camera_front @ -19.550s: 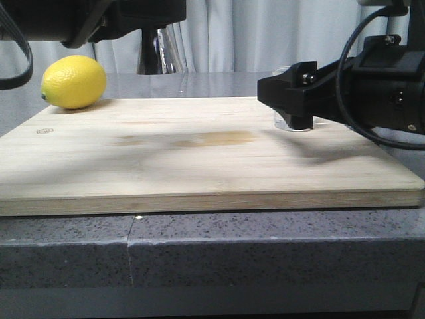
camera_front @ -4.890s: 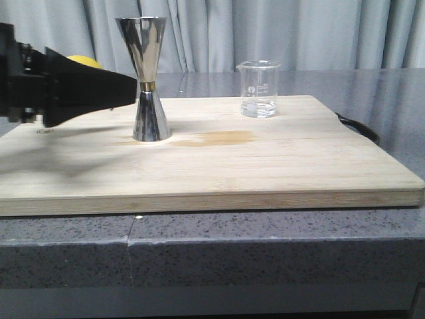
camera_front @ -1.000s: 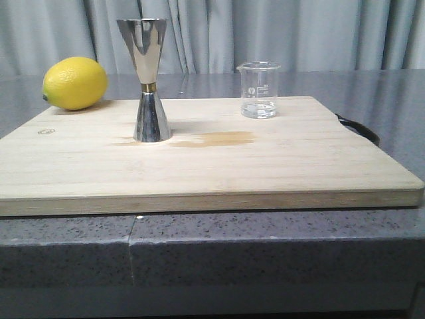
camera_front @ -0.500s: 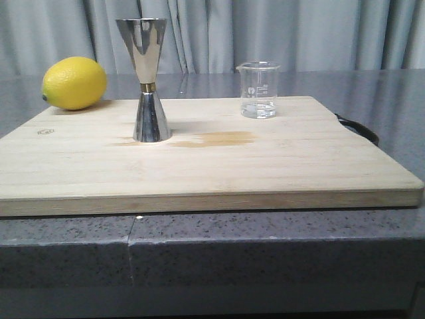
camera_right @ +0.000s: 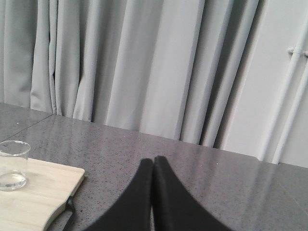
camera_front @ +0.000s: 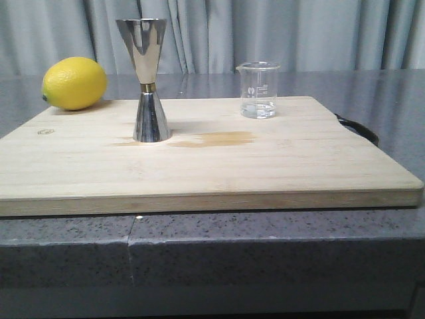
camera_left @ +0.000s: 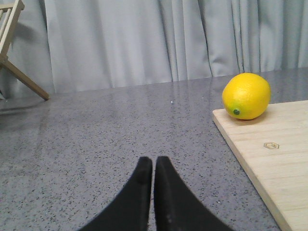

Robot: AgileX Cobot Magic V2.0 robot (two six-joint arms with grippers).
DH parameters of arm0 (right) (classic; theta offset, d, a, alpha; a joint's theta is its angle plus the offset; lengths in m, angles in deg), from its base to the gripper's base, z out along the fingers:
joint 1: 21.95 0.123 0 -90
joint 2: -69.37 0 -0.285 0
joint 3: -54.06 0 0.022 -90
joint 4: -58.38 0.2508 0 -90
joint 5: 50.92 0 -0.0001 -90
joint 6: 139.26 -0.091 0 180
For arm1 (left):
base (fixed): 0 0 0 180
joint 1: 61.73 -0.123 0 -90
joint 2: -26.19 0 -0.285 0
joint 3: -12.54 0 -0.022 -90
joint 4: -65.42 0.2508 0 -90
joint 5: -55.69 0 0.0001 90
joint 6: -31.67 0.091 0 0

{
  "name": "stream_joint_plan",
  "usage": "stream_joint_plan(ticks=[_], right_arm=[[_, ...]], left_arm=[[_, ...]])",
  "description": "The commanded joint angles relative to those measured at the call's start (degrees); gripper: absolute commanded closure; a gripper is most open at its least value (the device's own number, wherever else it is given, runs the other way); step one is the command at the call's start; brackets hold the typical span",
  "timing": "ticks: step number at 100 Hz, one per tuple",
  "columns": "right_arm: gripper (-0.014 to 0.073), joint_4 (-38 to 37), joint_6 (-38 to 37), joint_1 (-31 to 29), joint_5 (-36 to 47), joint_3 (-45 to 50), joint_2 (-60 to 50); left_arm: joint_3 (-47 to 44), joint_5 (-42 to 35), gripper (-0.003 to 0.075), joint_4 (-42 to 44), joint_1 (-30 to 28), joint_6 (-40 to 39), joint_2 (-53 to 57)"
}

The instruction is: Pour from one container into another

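Observation:
The steel jigger (camera_front: 147,80) stands upright on the left half of the wooden board (camera_front: 212,166). A clear glass beaker (camera_front: 258,90) with a little liquid at its bottom stands at the board's back right; the right wrist view catches this beaker (camera_right: 13,165) too. Neither arm shows in the front view. My left gripper (camera_left: 153,161) is shut with nothing in it, over the grey counter to the left of the board. The right gripper (camera_right: 154,160) is shut and empty as well, over the counter to the right of the board.
A yellow lemon (camera_front: 74,82) lies at the board's back left corner, also the lemon (camera_left: 246,96) in the left wrist view. A black strap (camera_front: 358,128) hangs off the board's right edge. A light stain (camera_front: 219,139) marks the board's middle. Grey curtains hang behind.
The left arm, beside the jigger 4.9 s ago, has withdrawn out of the front view. Only the right gripper has moved in the last second.

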Motion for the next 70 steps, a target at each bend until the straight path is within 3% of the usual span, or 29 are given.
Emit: stream_joint_plan(ticks=[1, 12, 19, 60, 70], right_arm=[[0.0665, 1.23, 0.23, -0.23, 3.33, -1.14, 0.24], [0.0665, 14.94, 2.60, 0.34, -0.12, 0.13, -0.56], [0.0665, 19.44, 2.79, 0.34, -0.75, 2.66, -1.54], [0.0665, 23.80, 2.79, -0.69, 7.16, 17.73, -7.27], [0.0665, 26.40, 2.79, -0.69, 4.09, 17.64, -8.25]], left_arm=[[-2.10, -3.81, 0.0740, -0.63, -0.09, 0.00, 1.48], [-2.10, -3.70, 0.0740, -0.63, -0.09, 0.00, 1.48], [-2.10, -3.70, 0.0740, -0.63, -0.09, 0.00, 1.48], [-2.10, -3.70, 0.0739, -0.63, -0.09, 0.00, 1.48], [-2.10, -3.70, 0.0740, -0.63, -0.09, 0.00, 1.48]])
